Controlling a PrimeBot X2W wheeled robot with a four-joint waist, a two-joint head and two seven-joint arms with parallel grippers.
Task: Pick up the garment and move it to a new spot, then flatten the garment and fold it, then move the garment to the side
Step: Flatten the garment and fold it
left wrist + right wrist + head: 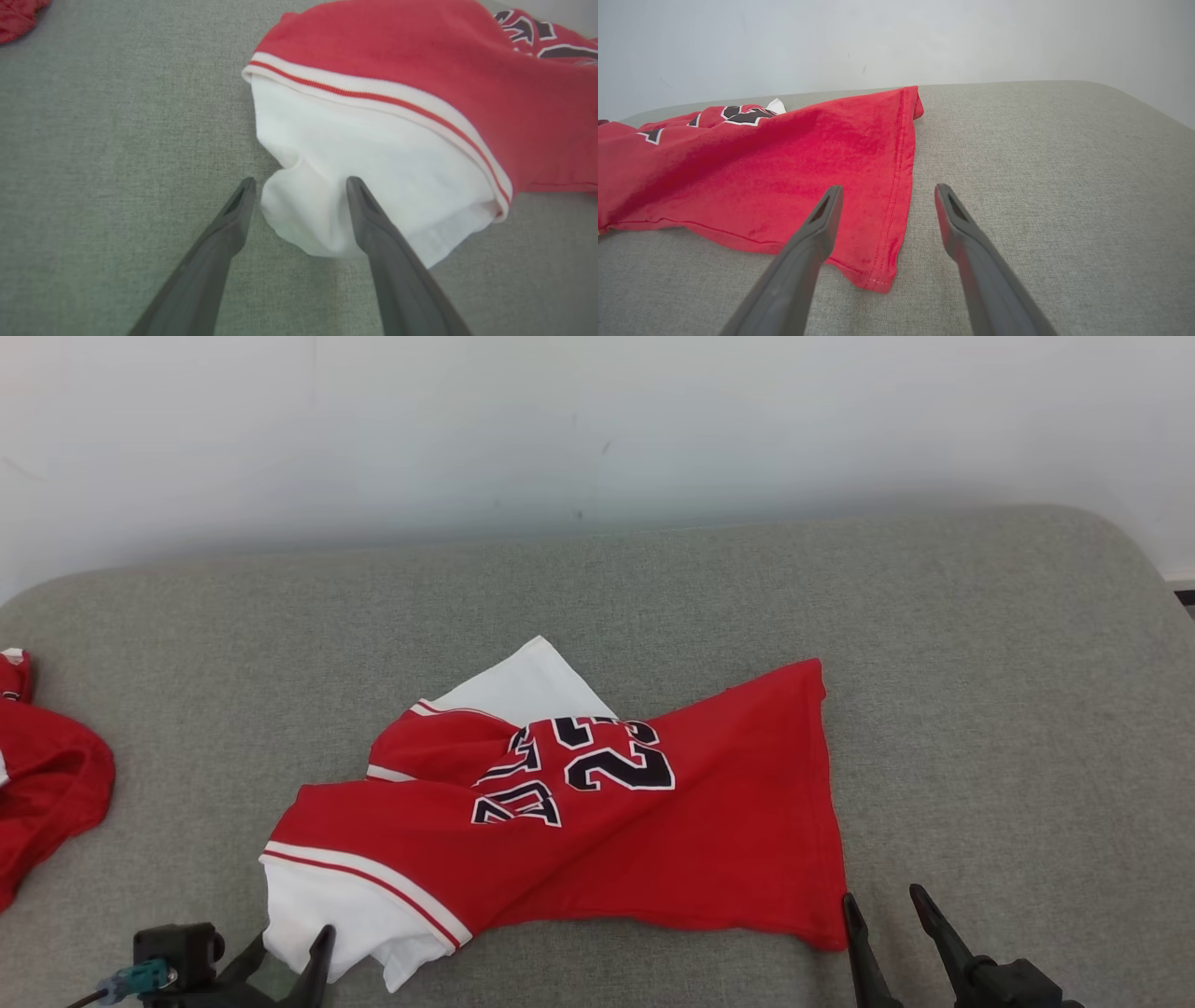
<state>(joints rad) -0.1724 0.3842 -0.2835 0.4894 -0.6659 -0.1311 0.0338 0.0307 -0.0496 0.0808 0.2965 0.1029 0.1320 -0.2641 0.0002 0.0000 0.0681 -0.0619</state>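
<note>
The garment (653, 821) is a red jersey with white sleeves and dark numbers, lying crumpled on a grey fabric surface (980, 709). At the lower left, my left gripper (289, 947) stands open. In the left wrist view, a bulge of the white sleeve (373, 154) lies between the tips of my left gripper (300, 181). My right gripper (882, 896) is open at the jersey's near right corner. In the right wrist view, my right gripper (888, 187) straddles the red hem (896, 186), with one finger over the cloth and the other over bare surface.
Another red garment (37, 775) lies bunched at the far left edge and also appears in the left wrist view (18, 16). A pale wall (597, 429) rises behind the surface. The surface's rounded right edge (1158, 579) drops away.
</note>
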